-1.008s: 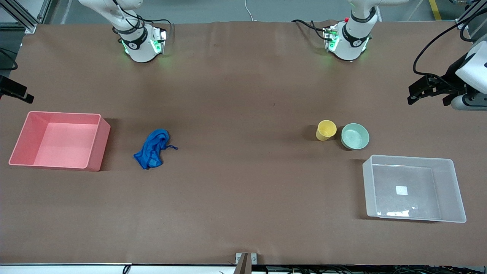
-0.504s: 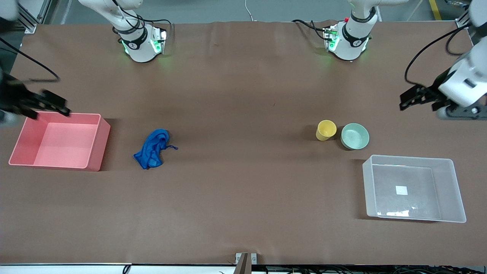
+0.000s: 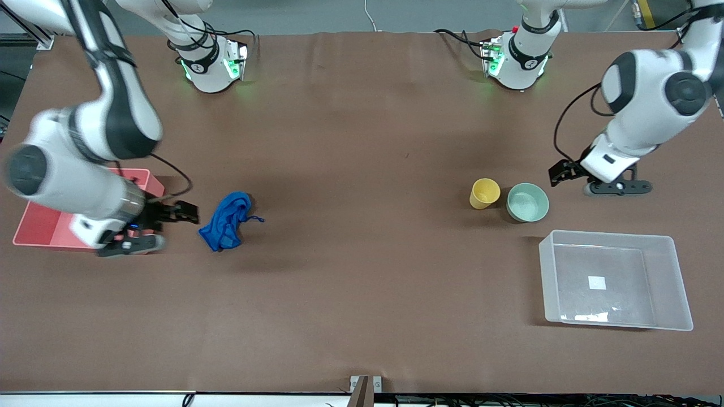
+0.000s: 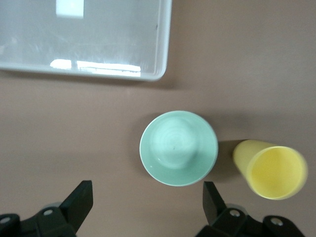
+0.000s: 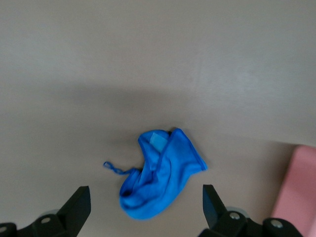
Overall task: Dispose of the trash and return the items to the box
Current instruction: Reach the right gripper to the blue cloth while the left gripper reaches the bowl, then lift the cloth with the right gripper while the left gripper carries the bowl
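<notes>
The blue rag (image 3: pixel 226 222) lies crumpled on the table, its string trailing toward the middle; it also shows in the right wrist view (image 5: pixel 160 177). My right gripper (image 3: pixel 186 212) is open and empty, high over the table between the pink bin and the rag (image 5: pixel 145 195). The yellow cup (image 3: pixel 485 193) and the mint-green bowl (image 3: pixel 527 202) stand side by side. My left gripper (image 3: pixel 560 172) is open and empty, over the table beside the bowl (image 4: pixel 148 190). The left wrist view shows the bowl (image 4: pixel 178 147), the cup (image 4: pixel 269 169) and the clear tub (image 4: pixel 165 44).
The clear tub (image 3: pixel 613 234) stands empty, nearer the front camera than the bowl, at the left arm's end. The pink bin (image 3: pixel 34 226) stands at the right arm's end, partly covered by the right arm; its corner shows in the right wrist view (image 5: pixel 301 187).
Both arms have swung in from the table's ends. The right gripper has come over the pink bin to beside the rag. The left gripper has come to beside the bowl.
</notes>
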`<state>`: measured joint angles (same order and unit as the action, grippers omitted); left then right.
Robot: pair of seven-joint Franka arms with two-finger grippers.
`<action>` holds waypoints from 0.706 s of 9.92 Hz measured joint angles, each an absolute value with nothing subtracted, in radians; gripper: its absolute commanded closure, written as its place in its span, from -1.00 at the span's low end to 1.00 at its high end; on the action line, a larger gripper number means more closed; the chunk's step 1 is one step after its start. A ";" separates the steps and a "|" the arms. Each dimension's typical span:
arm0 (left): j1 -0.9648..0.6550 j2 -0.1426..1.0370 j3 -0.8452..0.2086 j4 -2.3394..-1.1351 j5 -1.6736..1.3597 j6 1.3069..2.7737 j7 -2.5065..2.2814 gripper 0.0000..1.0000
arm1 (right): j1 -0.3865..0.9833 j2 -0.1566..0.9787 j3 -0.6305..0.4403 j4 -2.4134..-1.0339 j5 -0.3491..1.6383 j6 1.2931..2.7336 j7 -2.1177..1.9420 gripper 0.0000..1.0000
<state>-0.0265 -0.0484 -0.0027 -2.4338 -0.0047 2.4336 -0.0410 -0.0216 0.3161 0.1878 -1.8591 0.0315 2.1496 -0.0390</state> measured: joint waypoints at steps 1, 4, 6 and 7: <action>-0.022 -0.011 0.003 -2.500 -0.005 2.529 -0.039 -0.96 | -0.016 0.341 0.187 -1.939 -0.021 2.251 -0.033 -1.00; -0.024 0.181 0.003 -2.526 -0.005 2.743 -0.039 -0.75 | -0.028 0.434 0.180 -2.058 -0.080 2.476 -0.028 -1.00; -0.024 0.270 0.003 -2.518 -0.005 2.849 -0.040 0.67 | -0.028 0.463 0.181 -2.082 -0.082 2.525 -0.028 -1.00; -0.023 0.289 0.003 -2.508 -0.005 2.872 -0.041 0.92 | -0.028 0.467 0.181 -2.085 -0.082 2.527 -0.028 -0.87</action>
<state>-0.0233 0.2889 0.0032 -2.5080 -0.0046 2.8716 -0.0411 -0.0278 0.4669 0.1807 -2.0854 -0.0819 2.5268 -0.0277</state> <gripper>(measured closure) 0.167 0.000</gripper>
